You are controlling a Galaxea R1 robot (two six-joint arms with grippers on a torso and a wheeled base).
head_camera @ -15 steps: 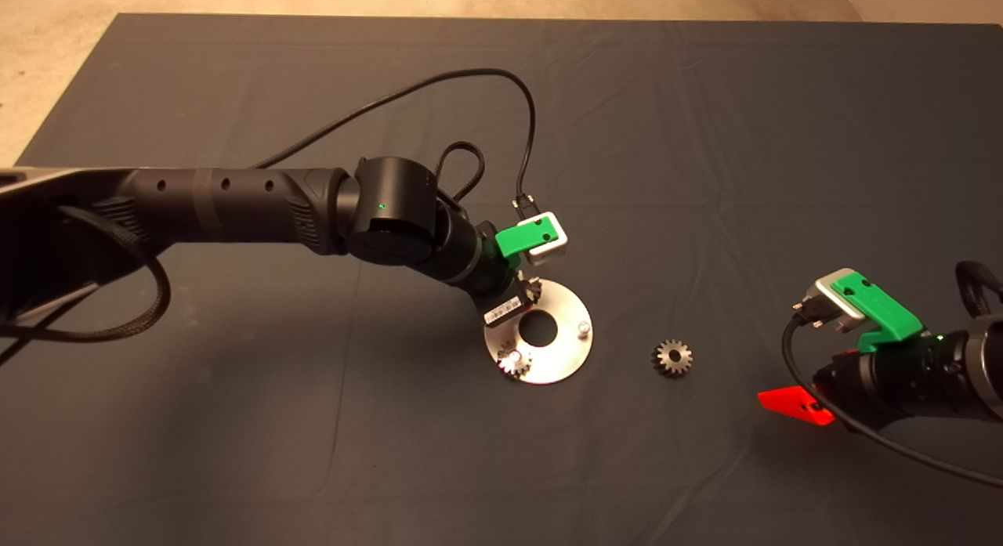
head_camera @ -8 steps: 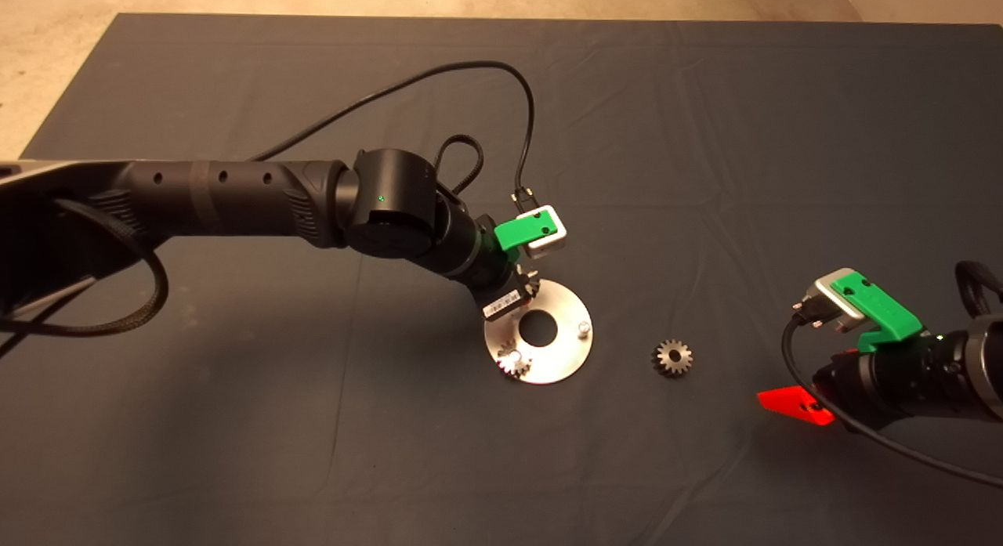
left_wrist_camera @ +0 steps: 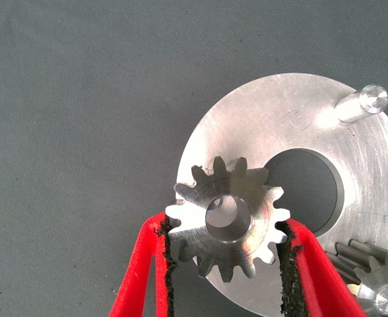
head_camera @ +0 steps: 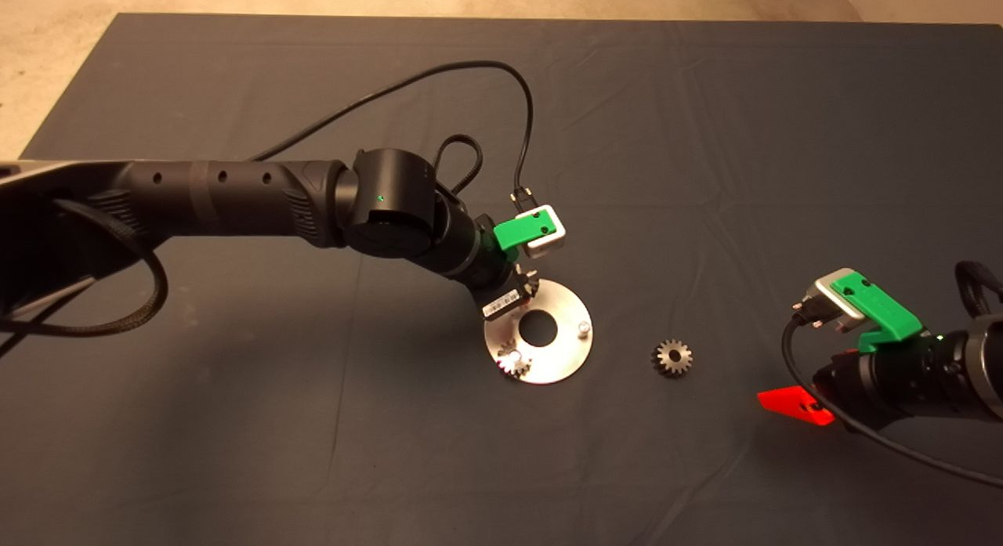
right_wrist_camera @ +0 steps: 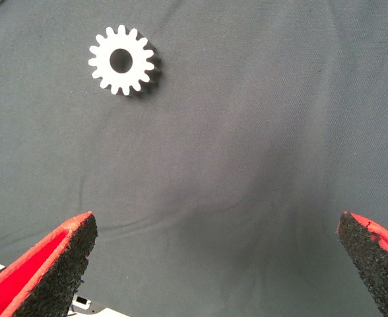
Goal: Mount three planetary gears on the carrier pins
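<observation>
My left gripper (head_camera: 523,287) hovers over the far-left edge of the round silver plate (head_camera: 560,358). In the left wrist view this gripper (left_wrist_camera: 226,230) is shut on a planetary gear (left_wrist_camera: 247,247), its red fingers (left_wrist_camera: 138,277) pressing the teeth on both sides. The held gear sits slightly tilted over the plate (left_wrist_camera: 266,125), beside the central hole. A second gear (head_camera: 513,363) is seated on a carrier pin at the plate's near-left. One carrier pin (head_camera: 582,327) stands bare on the right side. A third gear (head_camera: 671,357) lies flat on the mat, right of the plate. My right gripper (head_camera: 787,403) waits open at the lower right.
In the right wrist view the loose gear (right_wrist_camera: 123,59) lies on the dark mat (right_wrist_camera: 247,165) well beyond the spread fingers (right_wrist_camera: 55,264). The left arm's black cable (head_camera: 501,76) loops above the mat behind the plate. Bare floor (head_camera: 47,76) borders the mat's far-left corner.
My left gripper with its gear shifted a little toward the far left over the plate's edge, then held still. The right arm and loose gear have not moved.
</observation>
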